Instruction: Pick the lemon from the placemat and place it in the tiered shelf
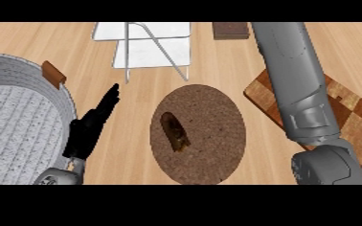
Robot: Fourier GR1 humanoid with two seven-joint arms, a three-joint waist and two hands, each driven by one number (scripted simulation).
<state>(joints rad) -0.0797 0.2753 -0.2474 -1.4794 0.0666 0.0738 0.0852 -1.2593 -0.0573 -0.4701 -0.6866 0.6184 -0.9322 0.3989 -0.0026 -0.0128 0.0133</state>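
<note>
Lemon [175,130]: a dark, elongated thing is seen on the round brown placemat [212,158] — long axis running near-to-far, slightly slanted.
Left robot hand [90,127]: held open, fingers straight, just left of the placemat — nearer to the lemon.
Right robot hand: not seen; only the forearm is shown.
Tiered shelf [152,45]: set beyond the placemat on the surface [212,67].
Writing: none can be read.

Left hand [90,127]: black, slender fingers, on a grey rounded wrist cuff. Right forearm [297,72]: grey, cylindrical, panel seams near a bulbous grey joint.
</note>
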